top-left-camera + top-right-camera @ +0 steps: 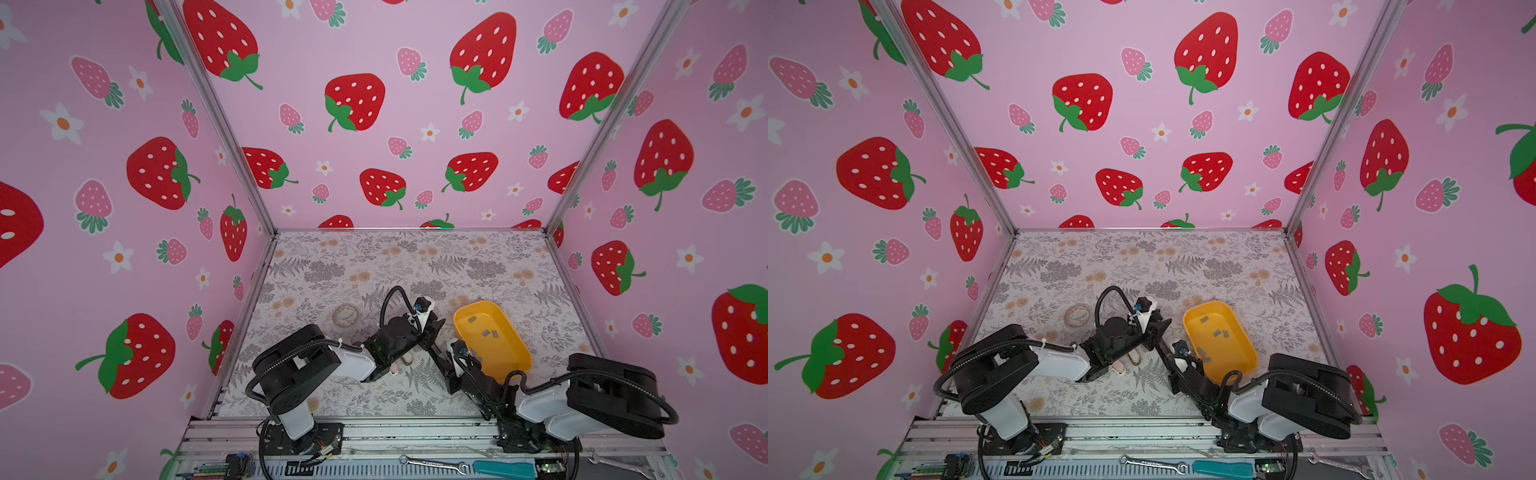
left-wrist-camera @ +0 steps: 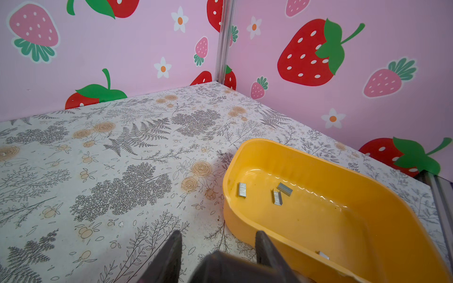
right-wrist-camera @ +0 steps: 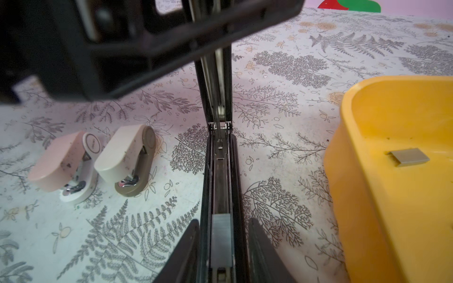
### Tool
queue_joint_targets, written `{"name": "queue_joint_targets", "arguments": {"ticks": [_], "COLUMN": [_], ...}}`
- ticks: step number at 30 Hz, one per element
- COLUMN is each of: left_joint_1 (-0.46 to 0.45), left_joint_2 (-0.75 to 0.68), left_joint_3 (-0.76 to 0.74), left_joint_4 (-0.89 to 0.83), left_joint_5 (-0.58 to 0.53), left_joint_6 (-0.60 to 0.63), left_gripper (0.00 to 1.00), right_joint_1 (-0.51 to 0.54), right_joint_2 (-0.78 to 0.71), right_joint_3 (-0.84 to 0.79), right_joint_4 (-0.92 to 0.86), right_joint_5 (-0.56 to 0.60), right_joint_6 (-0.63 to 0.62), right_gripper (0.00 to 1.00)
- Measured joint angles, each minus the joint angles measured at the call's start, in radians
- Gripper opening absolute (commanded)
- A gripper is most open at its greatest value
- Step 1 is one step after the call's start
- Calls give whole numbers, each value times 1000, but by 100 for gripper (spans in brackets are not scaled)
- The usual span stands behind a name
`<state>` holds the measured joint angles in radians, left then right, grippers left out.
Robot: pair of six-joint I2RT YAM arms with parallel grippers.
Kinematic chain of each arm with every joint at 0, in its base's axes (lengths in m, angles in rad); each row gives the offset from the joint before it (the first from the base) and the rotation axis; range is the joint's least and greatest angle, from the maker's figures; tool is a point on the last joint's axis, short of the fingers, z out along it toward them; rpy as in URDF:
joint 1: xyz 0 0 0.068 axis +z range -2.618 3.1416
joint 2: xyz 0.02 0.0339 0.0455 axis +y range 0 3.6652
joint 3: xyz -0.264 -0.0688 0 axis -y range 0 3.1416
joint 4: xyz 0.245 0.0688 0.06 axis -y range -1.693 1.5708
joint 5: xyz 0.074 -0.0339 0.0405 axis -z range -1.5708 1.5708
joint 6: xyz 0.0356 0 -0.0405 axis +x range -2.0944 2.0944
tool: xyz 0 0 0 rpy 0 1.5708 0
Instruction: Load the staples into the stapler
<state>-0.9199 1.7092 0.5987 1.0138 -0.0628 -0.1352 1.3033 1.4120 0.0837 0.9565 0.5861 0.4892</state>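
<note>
- We see the black stapler [image 3: 221, 176] lying open on the floral desk [image 3: 269, 98]. It sits between the yellow tray [image 3: 367, 220] and two smaller ones, a pink stapler [image 3: 58, 166] and a cream stapler [image 3: 122, 152].
- Its long axis runs straight away from the right wrist camera. The hinge is at the far end, and the upper arm stands up from there.
- One staple strip [image 3: 221, 241] sits in the open channel at the end away from the hinge, its length in line with the channel.
- The right jaws grip the base, with one finger on each side of the stapler at that end and neither touching the strip.
- The left jaws stand apart with a dark part between them in the left wrist view. We cannot tell whether they grasp it.
- The other staples [image 2: 242, 190] lie flat in the tray, pointing different ways.
- The pink stapler's round hinge disc carries small lettering that we cannot read.
</note>
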Motion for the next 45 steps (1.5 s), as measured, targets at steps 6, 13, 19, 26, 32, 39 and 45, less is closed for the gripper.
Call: {"name": "queue_joint_targets", "arguments": {"ticks": [6, 13, 19, 26, 32, 39, 45], "left_joint_1": [-2, -5, -7, -10, -14, -33, -36], "left_joint_2": [0, 0, 0, -1, -1, -2, -2], "left_joint_3": [-3, -6, -10, -19, -21, -69, -70], "left_joint_4": [4, 8, 12, 23, 23, 35, 34], "left_joint_5": [3, 3, 3, 3, 15, 60, 74], "left_joint_6": [8, 8, 9, 10, 21, 58, 77], "left_gripper": [50, 50, 50, 50, 56, 70, 73], "right_joint_1": [16, 26, 30, 34, 37, 38, 37], "right_joint_2": [-93, -142, -125, -104, -105, -105, -106], "right_joint_3": [-35, -57, -56, -52, -51, -51, -51], "right_joint_4": [-19, -76, -97, -107, -108, -105, -105], "right_joint_5": [27, 27, 7, -1, -8, -11, -11], "right_joint_6": [11, 16, 15, 14, 11, 11, 12], "right_gripper": [39, 46, 38, 21, 16, 15, 14]}}
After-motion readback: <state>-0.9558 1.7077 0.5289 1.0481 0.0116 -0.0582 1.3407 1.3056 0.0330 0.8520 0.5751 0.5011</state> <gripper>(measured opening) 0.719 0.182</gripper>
